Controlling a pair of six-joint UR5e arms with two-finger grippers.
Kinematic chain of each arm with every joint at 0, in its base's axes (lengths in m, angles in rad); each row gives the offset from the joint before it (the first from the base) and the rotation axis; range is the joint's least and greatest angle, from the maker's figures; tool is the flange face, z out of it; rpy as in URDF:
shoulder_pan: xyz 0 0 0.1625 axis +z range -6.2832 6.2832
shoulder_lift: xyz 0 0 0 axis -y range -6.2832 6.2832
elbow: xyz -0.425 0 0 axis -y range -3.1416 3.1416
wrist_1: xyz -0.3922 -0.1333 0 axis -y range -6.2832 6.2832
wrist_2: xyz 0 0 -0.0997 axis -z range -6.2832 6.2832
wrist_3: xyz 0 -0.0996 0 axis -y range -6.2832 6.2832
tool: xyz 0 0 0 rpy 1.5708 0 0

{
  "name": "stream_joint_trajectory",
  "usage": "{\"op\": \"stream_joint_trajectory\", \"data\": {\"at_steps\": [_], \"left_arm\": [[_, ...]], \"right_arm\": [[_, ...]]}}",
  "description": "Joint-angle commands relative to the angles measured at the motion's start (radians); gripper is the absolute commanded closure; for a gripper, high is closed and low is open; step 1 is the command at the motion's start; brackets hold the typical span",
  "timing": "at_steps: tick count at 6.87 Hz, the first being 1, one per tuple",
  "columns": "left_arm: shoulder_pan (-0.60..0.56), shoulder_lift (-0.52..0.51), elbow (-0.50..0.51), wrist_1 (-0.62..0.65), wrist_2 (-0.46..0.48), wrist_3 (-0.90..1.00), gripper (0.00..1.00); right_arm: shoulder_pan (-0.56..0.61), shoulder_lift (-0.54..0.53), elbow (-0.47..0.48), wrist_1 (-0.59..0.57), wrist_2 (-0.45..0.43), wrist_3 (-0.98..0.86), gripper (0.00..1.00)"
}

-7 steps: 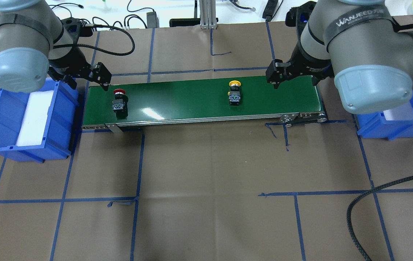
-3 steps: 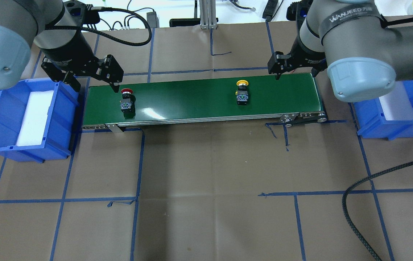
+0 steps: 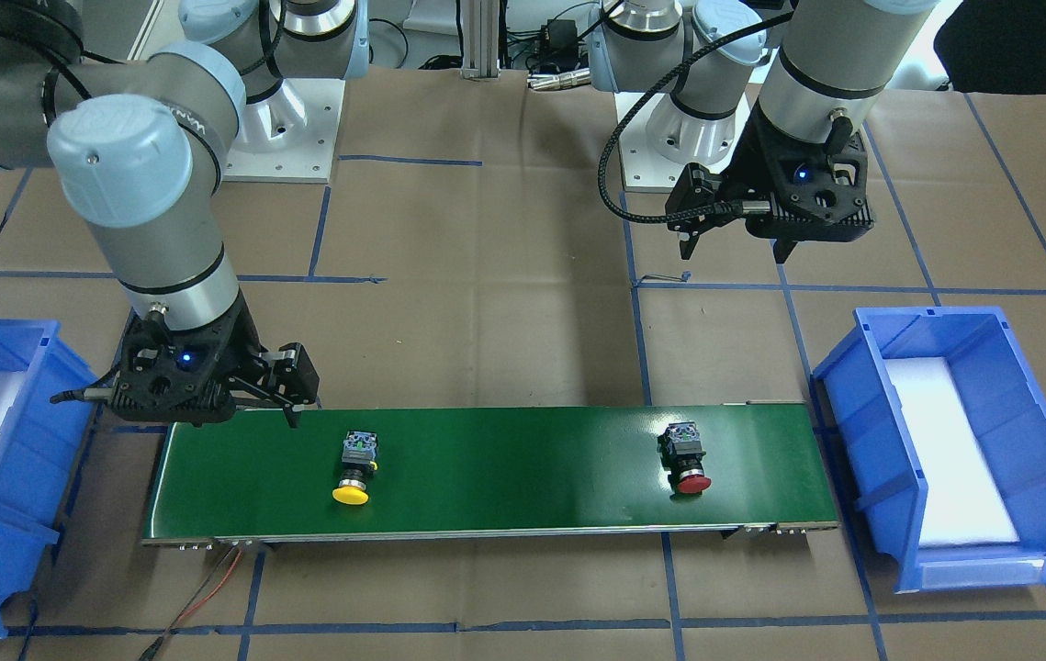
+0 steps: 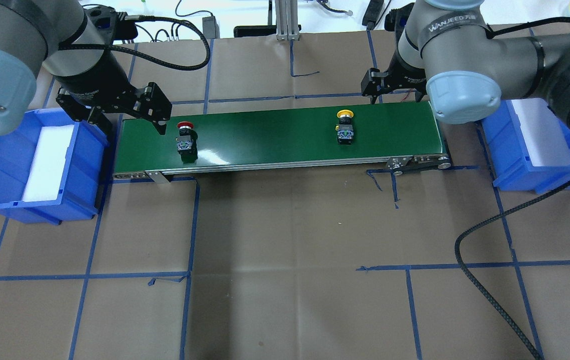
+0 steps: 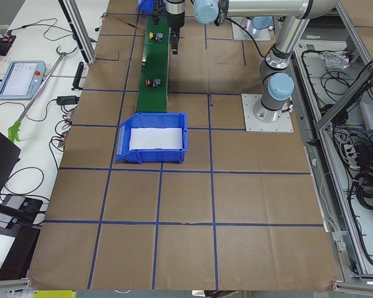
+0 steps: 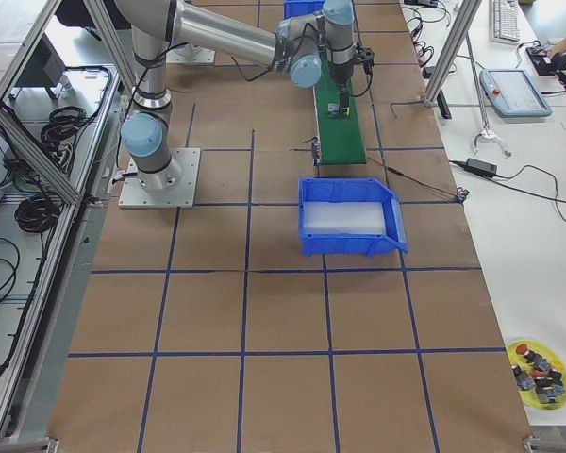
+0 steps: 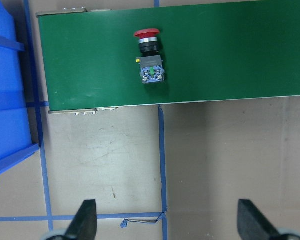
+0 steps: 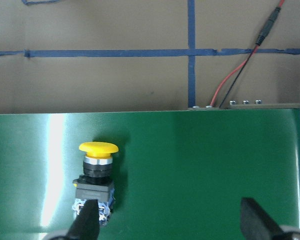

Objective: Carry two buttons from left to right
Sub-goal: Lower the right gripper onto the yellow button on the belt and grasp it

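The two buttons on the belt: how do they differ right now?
The red button has a red cap, the yellow button a yellow one. The red button lies near the left end of the belt, the yellow button right of its middle. Both lie on their sides, caps pointing away from the robot, ungripped.

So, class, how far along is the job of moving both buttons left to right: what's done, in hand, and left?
Done: the red button and yellow button lie on the green belt, yellow nearer the right end. In hand: nothing; the left gripper and right gripper are open and empty. Left: both presumably go into the right bin, which shows only white foam.
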Motion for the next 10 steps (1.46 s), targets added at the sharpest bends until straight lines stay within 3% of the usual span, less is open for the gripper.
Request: {"op": "stream_joint_trajectory", "data": {"at_steps": [1,8,9,10], "left_arm": [[0.003,0.000,0.000,0.002,0.001,-0.027,0.00],[0.001,-0.001,0.000,0.002,0.001,-0.026,0.00],[0.001,-0.001,0.000,0.002,0.003,-0.024,0.00],[0.001,-0.001,0.000,0.002,0.001,-0.024,0.00]], "right_arm": [[-0.001,0.082,-0.043,-0.020,0.056,-0.007,0.00],[0.002,0.173,-0.028,-0.009,-0.006,0.010,0.00],[0.002,0.173,-0.027,-0.008,-0.008,0.024,0.12],[0.002,0.173,-0.027,0.001,-0.014,0.025,0.45]]}}
